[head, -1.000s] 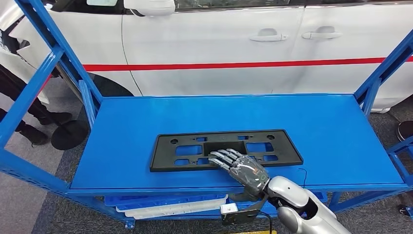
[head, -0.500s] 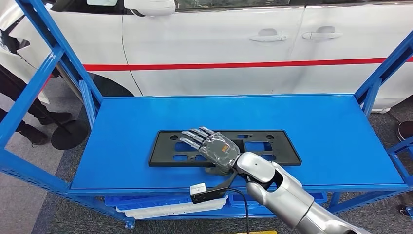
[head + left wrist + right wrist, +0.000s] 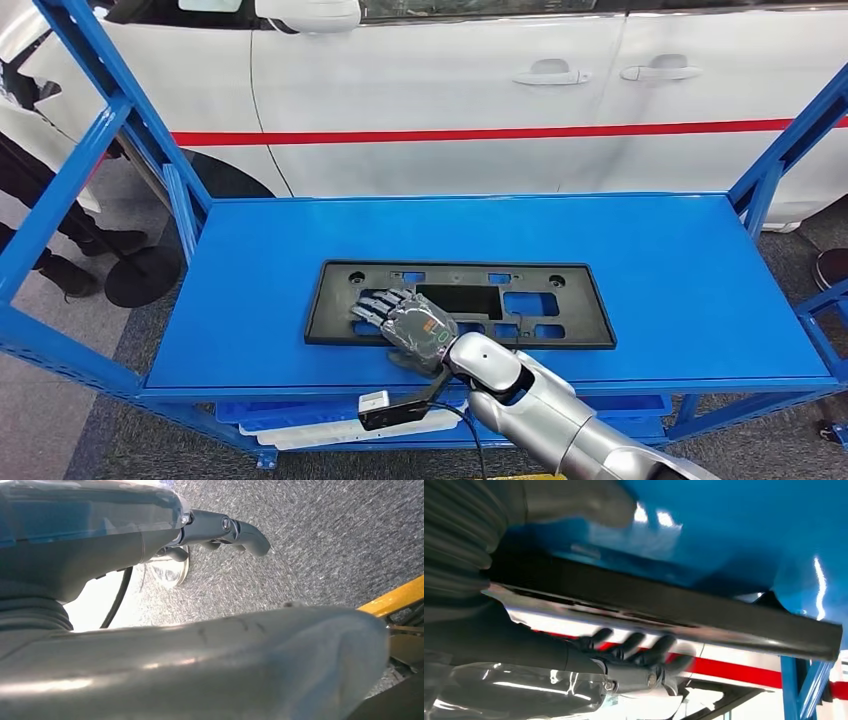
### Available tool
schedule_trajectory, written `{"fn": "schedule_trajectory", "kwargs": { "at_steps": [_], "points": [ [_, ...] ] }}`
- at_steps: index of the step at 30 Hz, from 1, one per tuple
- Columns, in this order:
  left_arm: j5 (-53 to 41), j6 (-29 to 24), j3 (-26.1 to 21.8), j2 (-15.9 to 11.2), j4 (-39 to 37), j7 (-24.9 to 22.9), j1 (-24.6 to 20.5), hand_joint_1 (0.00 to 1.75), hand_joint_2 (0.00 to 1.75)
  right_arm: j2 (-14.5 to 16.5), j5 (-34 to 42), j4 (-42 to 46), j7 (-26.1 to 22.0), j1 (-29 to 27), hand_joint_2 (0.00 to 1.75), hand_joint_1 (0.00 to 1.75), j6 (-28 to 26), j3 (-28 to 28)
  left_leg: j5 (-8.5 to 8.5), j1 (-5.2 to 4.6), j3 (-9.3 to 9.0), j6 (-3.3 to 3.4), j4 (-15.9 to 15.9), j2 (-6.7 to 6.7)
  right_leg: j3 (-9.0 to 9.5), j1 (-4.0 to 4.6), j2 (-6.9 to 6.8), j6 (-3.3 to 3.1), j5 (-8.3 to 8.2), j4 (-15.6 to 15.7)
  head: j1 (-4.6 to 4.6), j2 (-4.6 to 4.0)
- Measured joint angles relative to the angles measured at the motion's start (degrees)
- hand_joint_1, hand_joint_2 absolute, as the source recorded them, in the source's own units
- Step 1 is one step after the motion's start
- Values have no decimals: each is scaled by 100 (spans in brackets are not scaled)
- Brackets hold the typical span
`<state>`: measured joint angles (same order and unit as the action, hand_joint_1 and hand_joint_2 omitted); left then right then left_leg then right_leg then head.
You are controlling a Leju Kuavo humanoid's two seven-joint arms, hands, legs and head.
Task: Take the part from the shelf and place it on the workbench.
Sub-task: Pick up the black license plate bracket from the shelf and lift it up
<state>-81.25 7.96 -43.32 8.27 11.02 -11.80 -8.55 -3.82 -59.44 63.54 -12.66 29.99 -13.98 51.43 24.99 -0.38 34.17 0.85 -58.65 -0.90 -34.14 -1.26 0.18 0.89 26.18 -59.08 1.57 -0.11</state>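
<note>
The part [image 3: 460,300] is a flat black plate frame with several cut-outs, lying on the blue shelf [image 3: 680,270] near its front edge. My right hand [image 3: 415,328] reaches over that front edge and lies on the part's left portion, fingers stretched out side by side. In the right wrist view the part's edge [image 3: 674,605] runs between the thumb [image 3: 574,502] and the dark fingers [image 3: 644,647], with a gap between fingers and part. My left hand [image 3: 150,540] hangs over grey carpet holding nothing, its fingers [image 3: 245,530] loosely extended.
A white car [image 3: 450,90] with a red stripe stands right behind the shelf. Blue slanted uprights [image 3: 100,110] frame both shelf ends. White and blue trays [image 3: 340,425] lie on the lower level. A person's dark legs [image 3: 40,200] are at far left.
My right hand has slid leftward along the part, from its middle to its left portion. The part's left end has shifted slightly back.
</note>
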Motion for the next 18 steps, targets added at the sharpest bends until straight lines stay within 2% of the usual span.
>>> {"fn": "schedule_trajectory", "kwargs": {
  "at_steps": [4, 18],
  "points": [
    [-9, 10, 0, -40, 0, 65, 59, 0, 0, 133, -178, -230, 127, -163, 175, 175, -405, 7, 2, 0, -1, 0, 0, 0, 1, 0, 0, 0, 1, 2, 0, 0],
    [1, -201, -1, -104, 0, 359, 145, 0, 0, 221, -791, -191, 263, -442, 175, 175, -808, -260, 7, 0, -26, 0, 0, 1, 28, 0, 1, 3, 2, 6, 0, 0]
  ]
}}
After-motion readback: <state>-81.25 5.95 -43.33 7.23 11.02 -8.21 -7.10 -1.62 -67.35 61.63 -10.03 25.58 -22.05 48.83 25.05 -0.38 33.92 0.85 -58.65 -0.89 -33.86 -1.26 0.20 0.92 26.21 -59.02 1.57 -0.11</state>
